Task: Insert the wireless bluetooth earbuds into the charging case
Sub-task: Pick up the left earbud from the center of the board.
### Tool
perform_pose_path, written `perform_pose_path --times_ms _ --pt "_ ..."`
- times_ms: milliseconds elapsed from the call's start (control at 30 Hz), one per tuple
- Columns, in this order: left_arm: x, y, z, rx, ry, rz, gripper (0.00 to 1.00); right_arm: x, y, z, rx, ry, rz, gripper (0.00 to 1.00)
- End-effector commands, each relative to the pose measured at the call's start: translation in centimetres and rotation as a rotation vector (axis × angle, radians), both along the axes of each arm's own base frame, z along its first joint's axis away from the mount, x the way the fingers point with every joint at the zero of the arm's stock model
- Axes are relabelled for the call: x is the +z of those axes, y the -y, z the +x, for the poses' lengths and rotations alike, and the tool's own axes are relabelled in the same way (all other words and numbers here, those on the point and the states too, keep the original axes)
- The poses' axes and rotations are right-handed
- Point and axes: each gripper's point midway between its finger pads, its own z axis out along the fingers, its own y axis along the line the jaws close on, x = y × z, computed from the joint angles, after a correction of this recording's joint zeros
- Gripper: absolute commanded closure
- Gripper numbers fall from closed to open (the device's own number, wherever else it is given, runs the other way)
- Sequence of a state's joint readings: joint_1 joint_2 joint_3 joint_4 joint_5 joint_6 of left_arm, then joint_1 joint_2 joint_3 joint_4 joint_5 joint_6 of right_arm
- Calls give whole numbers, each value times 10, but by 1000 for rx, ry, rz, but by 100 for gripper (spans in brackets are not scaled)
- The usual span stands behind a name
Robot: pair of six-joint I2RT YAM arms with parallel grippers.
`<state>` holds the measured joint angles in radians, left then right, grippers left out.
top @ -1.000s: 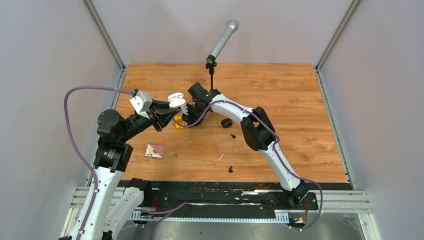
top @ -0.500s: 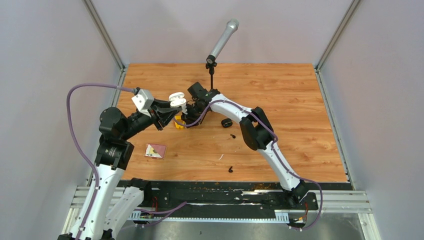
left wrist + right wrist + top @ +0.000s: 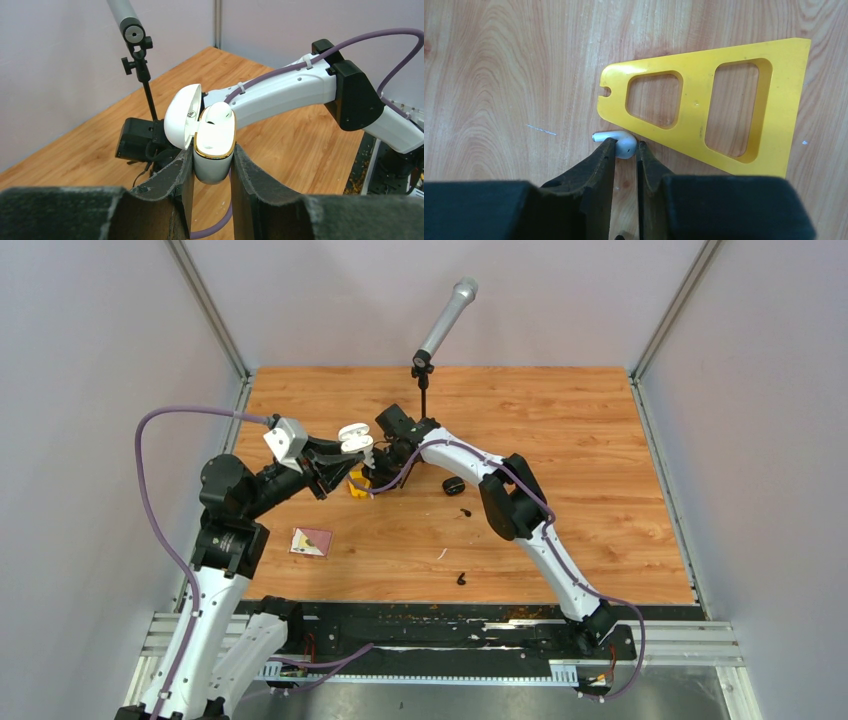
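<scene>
Earbuds were our concern: one white earbud (image 3: pixel 620 138) sat pinched between the closed jaws of the right gripper (image 3: pixel 626 145). It lay on the wooden table (image 3: pixel 499 75) against the slanted edge of a flat yellow plate (image 3: pixel 696 107) with two cut-out windows; whether bud and plate touched we could not tell. We found the left gripper (image 3: pixel 212 160) clamped on the lower body of a white charging case (image 3: pixel 215 132) with a gold rim, held upright above the table, its lid (image 3: pixel 181 117) swung open. A second white earbud (image 3: pixel 218 114) was seated in the case's mouth. From above, we saw the two grippers close together left of the table's middle. Further right lay a black case (image 3: pixel 453 485), with one black earbud (image 3: pixel 465 512) near it and another (image 3: pixel 461 579) well apart, toward the near edge. A small card (image 3: pixel 311 541) lay by the left arm, and a microphone (image 3: pixel 447 310) stood at the far edge.
</scene>
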<state>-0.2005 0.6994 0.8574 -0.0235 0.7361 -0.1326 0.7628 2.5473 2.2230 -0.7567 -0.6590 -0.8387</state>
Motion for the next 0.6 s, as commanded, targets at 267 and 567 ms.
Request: perform_pose_path --times_ms 267,567 --pt "15 -6 7 47 62 -23 100 91 5 -36 -2 -57 120 96" --pt "25 -3 20 47 68 -47 99 146 52 -93 24 -8 160 98"
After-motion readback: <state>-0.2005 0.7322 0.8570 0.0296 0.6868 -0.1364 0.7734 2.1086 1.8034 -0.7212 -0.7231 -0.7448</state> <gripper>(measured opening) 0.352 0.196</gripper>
